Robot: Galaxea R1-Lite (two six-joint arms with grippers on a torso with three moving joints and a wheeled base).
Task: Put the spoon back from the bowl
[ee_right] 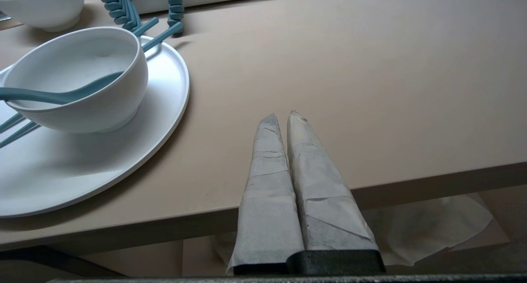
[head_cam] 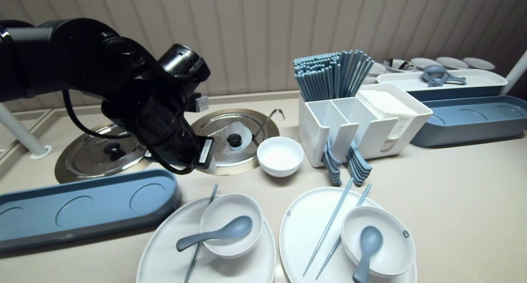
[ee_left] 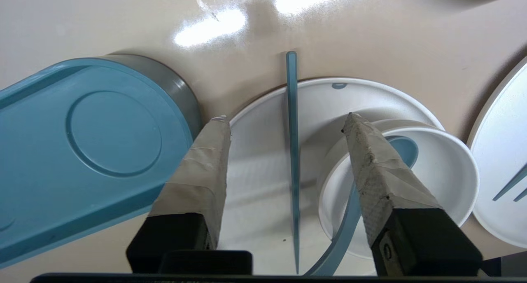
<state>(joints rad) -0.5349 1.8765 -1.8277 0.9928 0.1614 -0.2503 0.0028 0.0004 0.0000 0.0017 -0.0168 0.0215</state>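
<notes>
**Left wrist view: parted fingers straddle a lone chopstick**

The left gripper [ee_left: 286, 118] hangs over the table with its taped fingers [ee_left: 206, 171] about half spread and nothing between them but air. The chopstick [ee_left: 292, 151] lies straight down the gap, clear of both pads. It rests on the near white plate [ee_left: 263, 159], its thick end jutting over the rim onto the table [ee_left: 370, 48]. On the same plate, just beside the chopstick, sits a white bowl [ee_left: 444, 167] with a blue spoon [ee_left: 405, 147] in it, and one finger stands in front of that bowl. The blue tray [ee_left: 103, 143] lies on the other side, close to the plate, and a second plate [ee_left: 502, 159] shows beyond the bowl.

To grip this thin, flat-lying stick well, my judgement is that the fingertips should come low enough to meet the plate. They should stay centred on the stick and close gently, so that it neither rolls away nor tips. The finger on the bowl's side needs to keep off the bowl's wall and the spoon's handle.

The right gripper [ee_right: 282, 115] is parked by the table's edge, fingers pressed together and empty.

No brand or writing can be read. The plate's rim carries a small blue mark [ee_left: 339, 85], and in the head view a white sticker [head_cam: 206, 150] sits on the left wrist, its print too small to tell.
</notes>
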